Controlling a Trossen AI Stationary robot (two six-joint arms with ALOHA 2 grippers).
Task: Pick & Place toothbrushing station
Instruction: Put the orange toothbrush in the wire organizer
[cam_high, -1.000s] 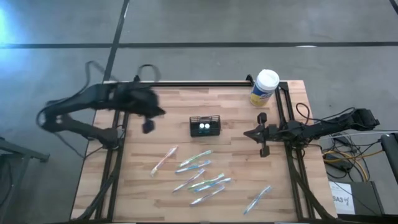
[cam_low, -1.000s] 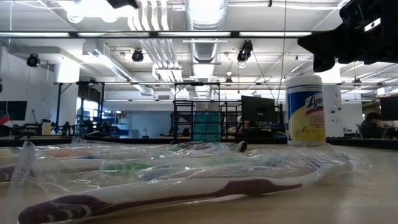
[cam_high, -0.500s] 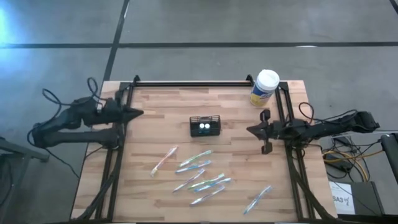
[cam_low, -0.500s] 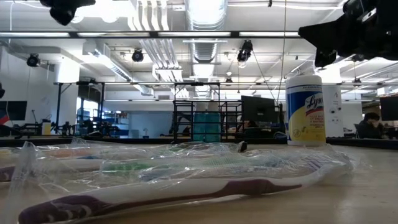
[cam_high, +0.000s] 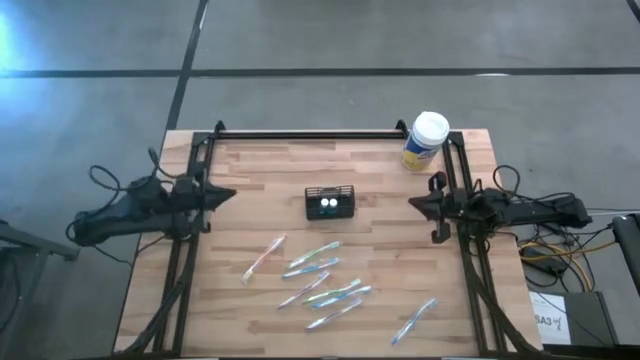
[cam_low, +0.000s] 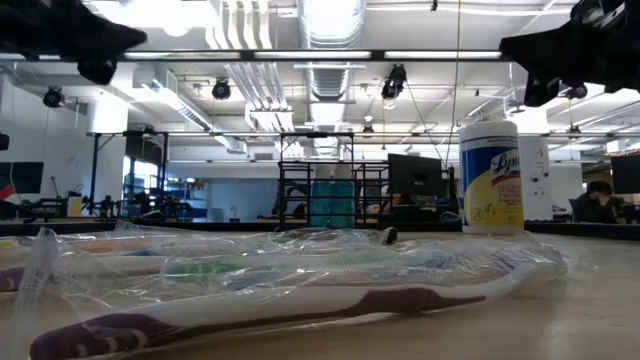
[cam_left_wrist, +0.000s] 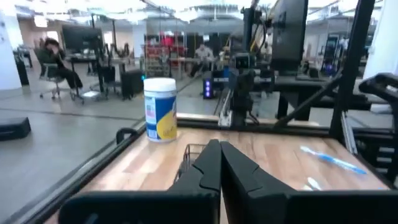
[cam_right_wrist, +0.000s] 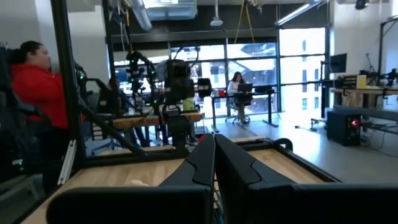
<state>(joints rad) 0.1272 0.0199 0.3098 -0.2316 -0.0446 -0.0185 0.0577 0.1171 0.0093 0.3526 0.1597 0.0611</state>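
The black mesh caddy (cam_high: 330, 203) stands on its base near the middle of the wooden table, with two small pale things inside. In the left wrist view the caddy (cam_left_wrist: 188, 153) shows partly behind my fingers. My left gripper (cam_high: 228, 193) is shut and empty at the table's left edge, pointing toward the caddy; its closed tips show in the left wrist view (cam_left_wrist: 219, 147). My right gripper (cam_high: 413, 206) is shut and empty near the table's right edge, also pointing toward the caddy; its closed tips show in the right wrist view (cam_right_wrist: 213, 139).
A white-lidded, yellow-labelled canister (cam_high: 426, 141) stands at the far right corner. Several wrapped toothbrushes (cam_high: 322, 280) lie on the near half of the table, one apart at the left (cam_high: 263, 257) and one at the near right (cam_high: 415, 320). People sit beyond the table.
My left gripper has drawn back from over the table toward the table's left edge and has come lower. My right gripper has drawn back a little toward the table's right edge. The caddy and toothbrushes have stayed where they were.
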